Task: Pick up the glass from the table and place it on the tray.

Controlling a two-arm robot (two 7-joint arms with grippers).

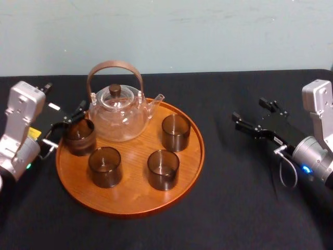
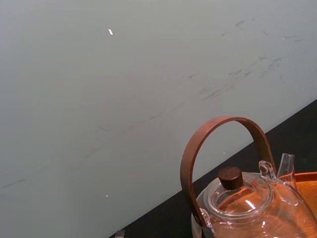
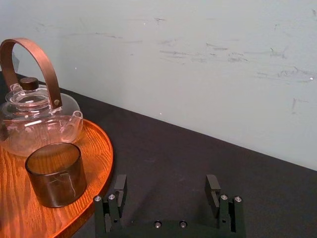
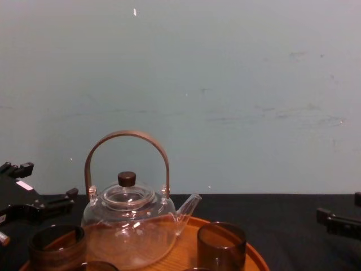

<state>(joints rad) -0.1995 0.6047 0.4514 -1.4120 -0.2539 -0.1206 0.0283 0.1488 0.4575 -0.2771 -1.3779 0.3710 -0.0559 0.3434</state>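
The round wooden tray holds several dark smoky glasses. One glass stands at the tray's left edge, just inside the rim. My left gripper is right behind this glass, its fingers spread wide; in the chest view they stand higher than the glass. My right gripper hovers over the black table to the right of the tray, open and empty. In the right wrist view its fingers are apart, with another glass on the tray's near edge.
A clear glass teapot with a curved brown handle stands at the back of the tray, close to my left gripper. Other glasses sit at the tray's front and right. Black cloth covers the table.
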